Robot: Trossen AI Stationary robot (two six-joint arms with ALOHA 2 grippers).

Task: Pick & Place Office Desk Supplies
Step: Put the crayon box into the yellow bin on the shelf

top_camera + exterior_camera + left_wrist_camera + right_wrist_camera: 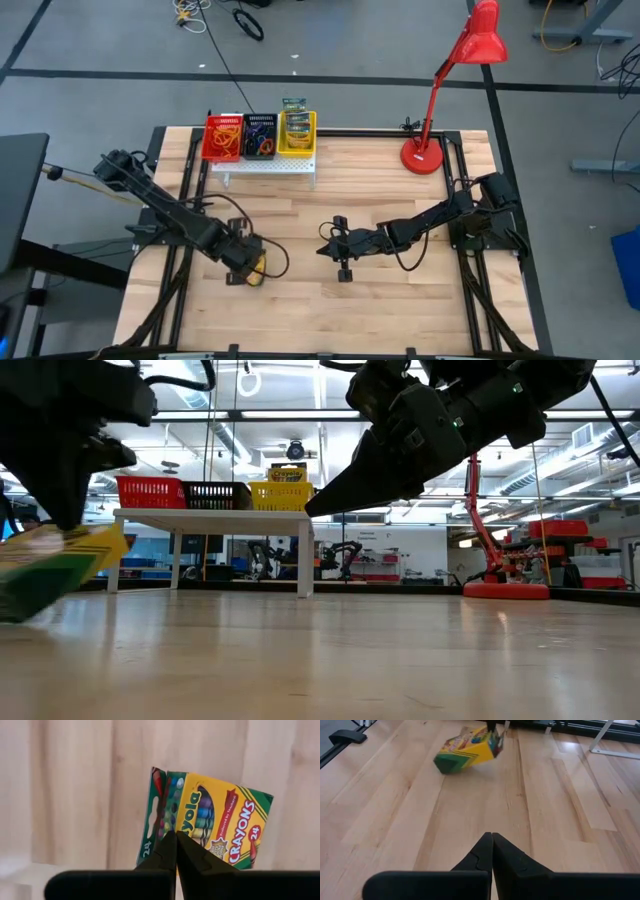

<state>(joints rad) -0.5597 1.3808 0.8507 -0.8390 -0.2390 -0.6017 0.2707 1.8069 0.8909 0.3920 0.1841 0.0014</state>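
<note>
A yellow-and-green crayon box (258,268) (215,820) hangs tilted over the near left part of the table, with my left gripper (248,262) (175,839) shut on it. The right wrist view shows the same box (467,751) farther off, and the low view shows it (55,565) at the left. My right gripper (323,247) (492,837) is shut on nothing near the table's middle, pointing toward the box. My left gripper pinches the crayon box at one edge (176,831), where the green side meets the yellow front. The fingers come steeply from above. The box hangs slanted below them. I cannot tell whether its low end (445,765) touches the wood.
At the far edge, a white perforated stand (265,166) carries a red basket (222,137), a black basket (260,136) and a yellow basket (298,132). A red desk lamp (424,154) stands at the far right. Bare wood lies between the two grippers.
</note>
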